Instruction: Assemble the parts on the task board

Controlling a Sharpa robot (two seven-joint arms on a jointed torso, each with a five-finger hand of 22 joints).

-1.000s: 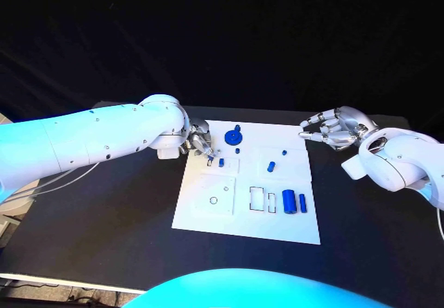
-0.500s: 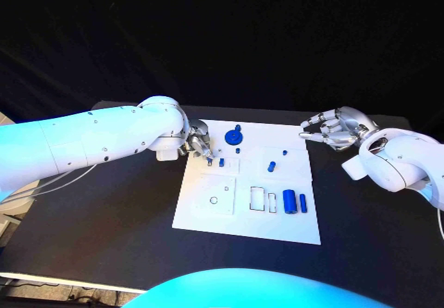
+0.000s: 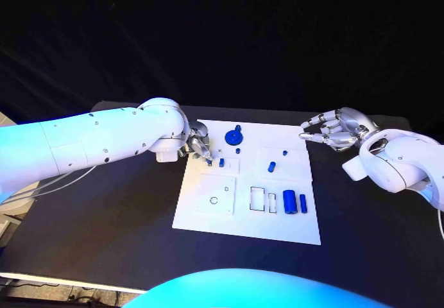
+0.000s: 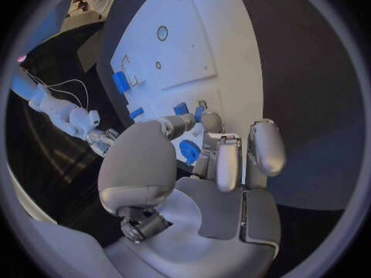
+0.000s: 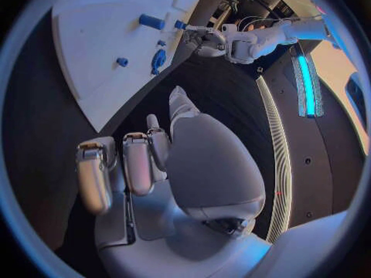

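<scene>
The white task board (image 3: 208, 215) lies mid-table. On it are a round blue part (image 3: 233, 136), small blue pegs (image 3: 221, 162) (image 3: 238, 151) (image 3: 284, 153), a short blue piece (image 3: 271, 166), a thick blue cylinder (image 3: 289, 201) and a slim one (image 3: 303, 203). My left hand (image 3: 199, 146) hangs over the board's far left edge, fingers pointing down beside the nearest peg (image 4: 198, 112). Thumb and fingers stand apart, with a small blue peg between them. My right hand (image 3: 335, 130) hovers off the board's far right corner, fingers loosely bent and empty; the board (image 5: 93, 43) lies to its left.
Empty rectangular slots (image 3: 257, 198) and a round hole (image 3: 213, 200) mark the board's near half. Black table (image 3: 102, 218) surrounds the board on all sides. My left forearm (image 3: 102, 138) crosses the table's left part.
The left hand's fingers have crept slightly towards the board's left edge. The right hand has stayed where it was.
</scene>
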